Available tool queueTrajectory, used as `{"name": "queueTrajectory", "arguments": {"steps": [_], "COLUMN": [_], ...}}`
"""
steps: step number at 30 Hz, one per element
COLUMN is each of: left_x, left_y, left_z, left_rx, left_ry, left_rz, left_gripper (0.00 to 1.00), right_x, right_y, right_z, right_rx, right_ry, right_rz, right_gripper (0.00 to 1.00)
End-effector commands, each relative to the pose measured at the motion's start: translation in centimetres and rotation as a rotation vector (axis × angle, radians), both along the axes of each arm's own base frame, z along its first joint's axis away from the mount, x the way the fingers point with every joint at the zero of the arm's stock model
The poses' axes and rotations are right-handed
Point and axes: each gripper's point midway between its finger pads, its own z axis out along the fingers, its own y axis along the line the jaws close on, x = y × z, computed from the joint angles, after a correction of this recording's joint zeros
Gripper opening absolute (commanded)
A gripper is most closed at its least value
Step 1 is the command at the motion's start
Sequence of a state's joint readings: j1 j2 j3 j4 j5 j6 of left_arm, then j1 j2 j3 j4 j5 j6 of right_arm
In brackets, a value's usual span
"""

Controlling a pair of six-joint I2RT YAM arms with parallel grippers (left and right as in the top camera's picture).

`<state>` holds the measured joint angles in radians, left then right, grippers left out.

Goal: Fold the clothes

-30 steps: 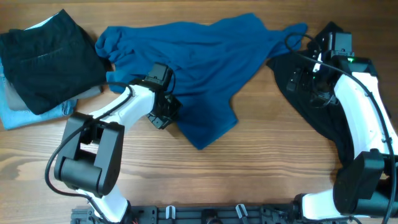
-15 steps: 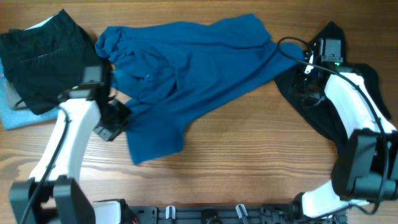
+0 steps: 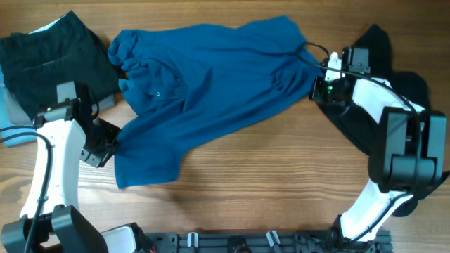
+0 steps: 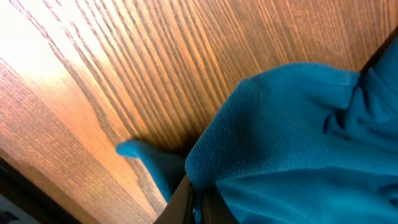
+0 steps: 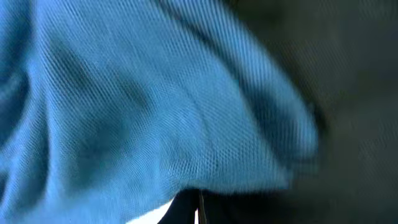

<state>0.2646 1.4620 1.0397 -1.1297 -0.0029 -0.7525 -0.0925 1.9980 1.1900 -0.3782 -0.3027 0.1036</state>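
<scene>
A large deep-blue shirt [image 3: 211, 77] lies spread across the middle of the table. My left gripper [image 3: 107, 144] is shut on its lower left corner. In the left wrist view that blue fabric [image 4: 292, 137] is pinched between the jaws of the left gripper [image 4: 196, 202], just above the wood. My right gripper [image 3: 320, 86] sits at the shirt's right edge. In the right wrist view its jaws [image 5: 199, 210] are shut with the blue cloth [image 5: 155, 106] folded over their tips. A black garment [image 3: 383, 133] lies under the right arm.
A folded black garment [image 3: 49, 60] rests at the far left on a light-blue one [image 3: 10, 135], with a grey edge [image 3: 105, 104] beside it. Bare wooden table [image 3: 267, 183] fills the front. The arm bases stand along the front edge.
My left gripper has dragged the shirt's lower corner left, stretching the shirt out. My right gripper moved left onto the shirt's right edge and went from open to shut.
</scene>
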Motion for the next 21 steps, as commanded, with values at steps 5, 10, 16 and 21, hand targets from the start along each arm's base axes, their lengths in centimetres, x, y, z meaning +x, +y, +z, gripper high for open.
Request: {"name": "queueTrajectory", "arguments": {"steps": [5,10,16,21], "left_x": [-1.1,-1.1,-1.0,-1.0], "left_y": [0.4,0.4,0.5,0.5], "left_z": [0.2,0.2,0.2,0.2], "left_rx": [0.023,0.023,0.025,0.024], "left_ry": [0.036,0.036,0.032,0.032], "left_rz": [-0.006,-0.006,-0.005,-0.005], "left_gripper": [0.04,0.04,0.04,0.05], "right_x": [1.7,0.0,-4.9,-1.7], "right_y": [-10.4,-20.7,-31.2,-27.5], "right_z": [-2.5,-1.5,-0.3,4.5], "right_rx": [-0.387,-0.407,-0.159,0.09], "right_ry": [-0.044,-0.07,-0.113,-0.279], "right_rz": [-0.276,-0.545,-0.862,-0.649], "right_gripper": [0.14,0.15,0.27,0.47]}}
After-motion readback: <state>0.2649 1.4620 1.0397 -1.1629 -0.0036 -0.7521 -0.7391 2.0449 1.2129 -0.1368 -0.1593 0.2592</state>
